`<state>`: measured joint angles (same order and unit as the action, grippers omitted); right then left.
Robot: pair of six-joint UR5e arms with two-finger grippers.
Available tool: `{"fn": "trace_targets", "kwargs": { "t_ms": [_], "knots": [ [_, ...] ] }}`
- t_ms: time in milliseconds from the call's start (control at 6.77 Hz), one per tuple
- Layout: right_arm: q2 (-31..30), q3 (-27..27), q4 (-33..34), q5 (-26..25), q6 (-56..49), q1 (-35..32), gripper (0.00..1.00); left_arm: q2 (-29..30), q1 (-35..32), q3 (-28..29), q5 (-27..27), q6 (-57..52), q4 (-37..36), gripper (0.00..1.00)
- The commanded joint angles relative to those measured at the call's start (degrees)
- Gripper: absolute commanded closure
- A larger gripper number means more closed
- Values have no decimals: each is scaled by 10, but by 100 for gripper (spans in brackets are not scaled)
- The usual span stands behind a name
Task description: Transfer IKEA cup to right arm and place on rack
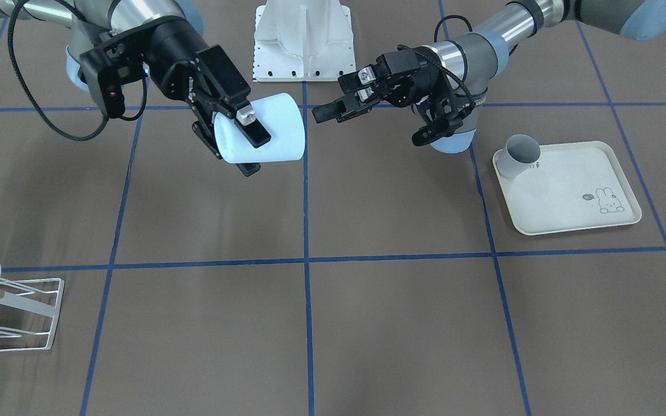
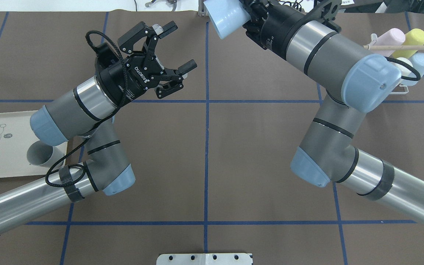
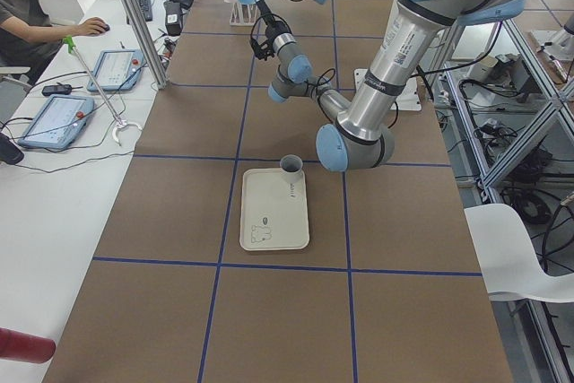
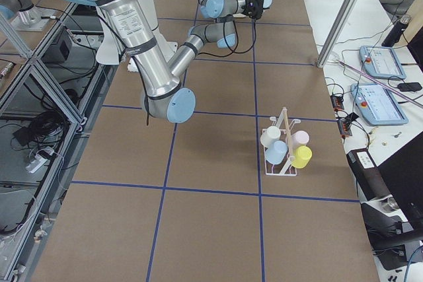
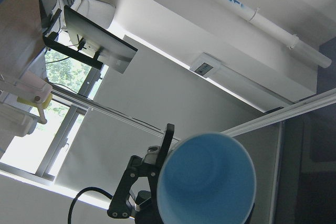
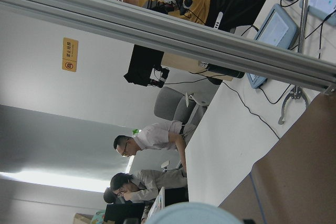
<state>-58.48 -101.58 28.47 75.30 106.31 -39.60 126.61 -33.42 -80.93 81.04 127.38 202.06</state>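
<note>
The IKEA cup [image 1: 275,130] is pale blue and lies on its side in the air, well above the table, with my right gripper [image 1: 255,153] shut on its closed end. The overhead view shows the cup [image 2: 226,20] at the top, mouth toward the left arm. My left gripper [image 2: 177,46] is open, a short gap away from the cup and touching nothing. In the left wrist view I look straight into the cup's mouth [image 5: 210,182]. The white wire rack [image 2: 403,79] stands at the far right with a wooden peg.
Pink, yellow, white and pale blue cups [image 2: 412,38] hang on the rack. A cream rabbit-print tray [image 1: 576,196] with a grey cup [image 1: 521,153] standing on it sits near the left arm's base. A white mounting plate [image 1: 304,40] is at the robot's base. People sit at the side desk [image 3: 54,96].
</note>
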Motion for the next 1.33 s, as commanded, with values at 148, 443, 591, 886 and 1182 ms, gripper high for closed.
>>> {"fn": "trace_targets", "kwargs": {
  "t_ms": [148,443,591,886,1182],
  "knots": [
    [-51,68,4,-2,-115,-78,100,-8,-6,-55,10,-121,-130,0],
    [-97,78,75,-5,-208,-142,100,-10,-6,-101,10,-150,-230,0],
    [-102,78,152,-48,-268,-144,100,-10,-6,-120,10,-151,-264,0],
    [-105,104,214,-122,-338,-148,100,-11,-5,-128,11,-151,-291,0],
    [-106,159,213,-152,-387,-148,100,-29,-2,-130,11,-151,-290,0]
  ]
}}
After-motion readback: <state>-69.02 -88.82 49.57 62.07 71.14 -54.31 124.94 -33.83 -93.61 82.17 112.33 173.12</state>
